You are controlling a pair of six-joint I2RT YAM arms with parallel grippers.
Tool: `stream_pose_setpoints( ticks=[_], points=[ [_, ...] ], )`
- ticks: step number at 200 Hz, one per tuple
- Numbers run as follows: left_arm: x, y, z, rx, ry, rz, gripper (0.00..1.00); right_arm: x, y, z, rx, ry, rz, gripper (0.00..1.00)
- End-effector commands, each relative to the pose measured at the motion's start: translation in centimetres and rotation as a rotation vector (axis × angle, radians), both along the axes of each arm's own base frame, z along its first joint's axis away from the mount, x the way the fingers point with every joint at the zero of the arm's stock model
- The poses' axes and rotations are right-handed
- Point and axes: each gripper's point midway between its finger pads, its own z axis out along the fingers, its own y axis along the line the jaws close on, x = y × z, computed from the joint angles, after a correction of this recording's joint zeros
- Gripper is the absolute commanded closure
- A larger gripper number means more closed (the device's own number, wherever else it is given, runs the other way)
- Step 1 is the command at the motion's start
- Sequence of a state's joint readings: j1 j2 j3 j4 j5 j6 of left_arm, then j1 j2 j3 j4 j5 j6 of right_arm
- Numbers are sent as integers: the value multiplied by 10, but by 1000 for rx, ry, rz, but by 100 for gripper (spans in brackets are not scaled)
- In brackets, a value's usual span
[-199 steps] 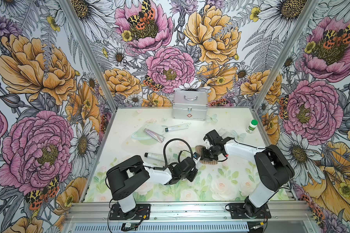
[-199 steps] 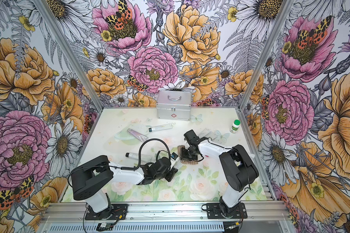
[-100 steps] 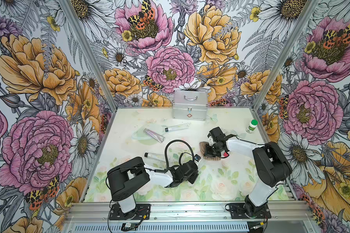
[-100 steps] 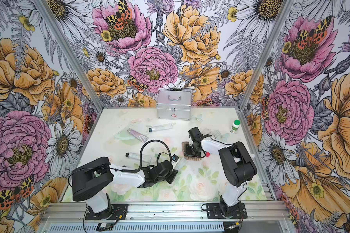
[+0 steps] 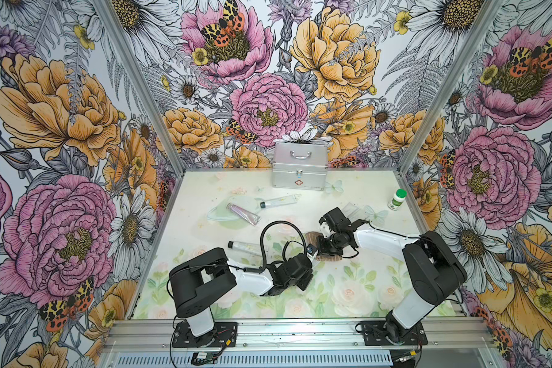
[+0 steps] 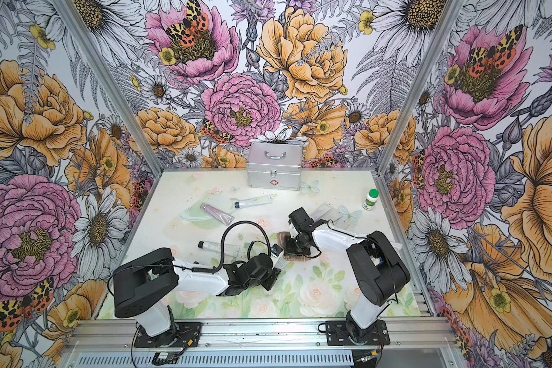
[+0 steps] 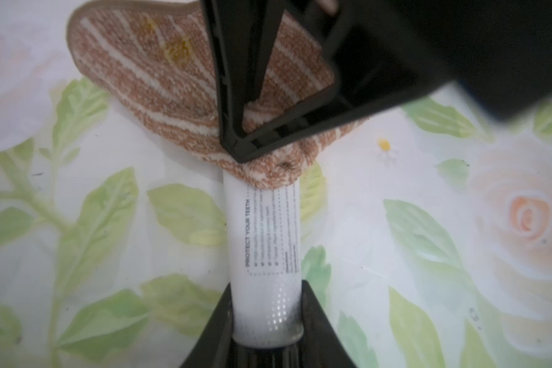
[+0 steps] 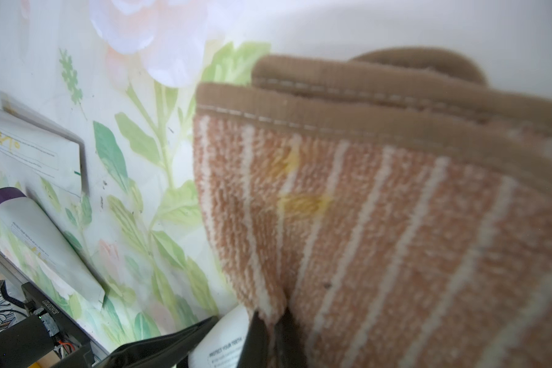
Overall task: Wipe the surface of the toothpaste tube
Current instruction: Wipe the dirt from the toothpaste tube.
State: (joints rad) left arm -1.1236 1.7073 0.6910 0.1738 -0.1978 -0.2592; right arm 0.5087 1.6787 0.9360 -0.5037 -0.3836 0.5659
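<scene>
Broadly, the table (image 5: 348,296) was seen with a striped cloth (image 7: 160,73) bunched near its middle. One end of the toothpaste tube (image 7: 265,235) was covered by that cloth, and the tube was held low over the table, between the two arms. It was judged light, soft-walled and smooth, so easily dented or let slip; the stiff shoulder by the cap was thought the best hold. The left claw (image 7: 266,286) was clamped on the tube there. The right claw (image 7: 239,153) was pinched together on a fold of the cloth, which was laid against the tube.
</scene>
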Motion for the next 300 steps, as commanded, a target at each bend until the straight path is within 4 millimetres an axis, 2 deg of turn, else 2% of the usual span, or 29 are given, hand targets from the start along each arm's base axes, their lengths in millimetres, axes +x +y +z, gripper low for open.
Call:
stream_pose_setpoints(
  ticks=[1, 29, 66, 93, 134, 161, 189, 207, 230, 257, 273, 300],
  points=[
    [-12, 18, -20, 99, 35, -20, 76, -8, -36, -38, -152, 87, -38, 100],
    [-13, 23, -20, 98, 38, -12, 75, 13, -62, -41, -244, 52, -79, 100],
    [-14, 25, -20, 97, 42, -5, 75, 22, -67, -39, -266, 38, -87, 100],
    [-12, 25, -23, 91, 55, -5, 75, 12, -54, -28, -209, 34, -71, 100],
    [-8, 18, -18, 46, 82, -12, 76, -19, -18, -10, -88, 43, -21, 100],
    [-4, 17, -12, 29, 79, -9, 76, -34, 0, -9, -33, 55, -18, 100],
    [-2, 18, -10, 16, 84, -6, 76, -42, 3, -12, -21, 62, -17, 100],
    [-2, 20, -9, 13, 83, -3, 76, -37, -7, -20, -65, 56, -21, 100],
    [-3, 23, -9, 13, 84, 1, 76, -23, -37, -38, -175, 59, -54, 100],
    [-4, 27, -9, 10, 84, 10, 75, -2, -63, -43, -258, 38, -87, 100],
    [-5, 28, -10, 14, 86, 9, 75, 7, -69, -43, -273, 31, -102, 100],
    [-3, 29, -11, 16, 84, 15, 75, 10, -62, -37, -244, 29, -97, 100]
  ],
)
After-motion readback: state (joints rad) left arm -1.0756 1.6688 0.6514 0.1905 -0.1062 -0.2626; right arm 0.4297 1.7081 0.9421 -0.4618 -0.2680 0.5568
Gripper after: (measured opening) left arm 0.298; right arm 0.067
